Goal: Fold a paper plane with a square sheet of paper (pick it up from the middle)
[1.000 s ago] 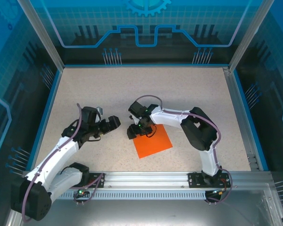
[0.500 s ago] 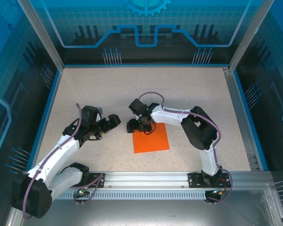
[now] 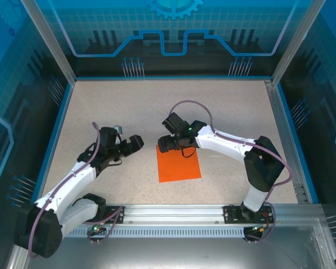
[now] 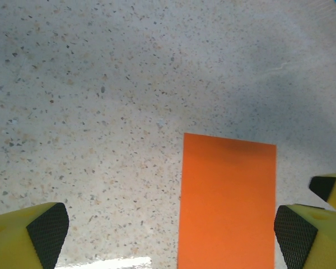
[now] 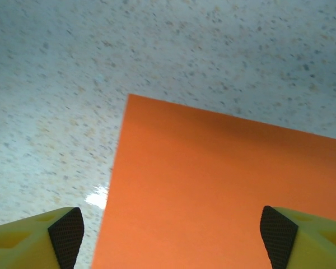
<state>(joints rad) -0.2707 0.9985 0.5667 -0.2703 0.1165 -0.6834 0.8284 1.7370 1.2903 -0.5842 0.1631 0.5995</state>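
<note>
Left hand (image 3: 136, 144) hovers low over bare surface (image 3: 101, 112), just left of paper, fingers spread wide, nothing between them. Orange paper (image 3: 179, 164) lies flat mid-surface, near side, no crease visible. Right hand (image 3: 167, 144) sits above paper's far-left corner, fingers apart, empty. Judged step: opening stage, first fold not yet made. Next move calls for pinching paper mid-edge, lifting without sliding it.

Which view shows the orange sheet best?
Top external: the square sheet of paper lies flat on the table, nearly its whole outline visible. Left wrist crops one end; right wrist shows one corner close up.
</note>
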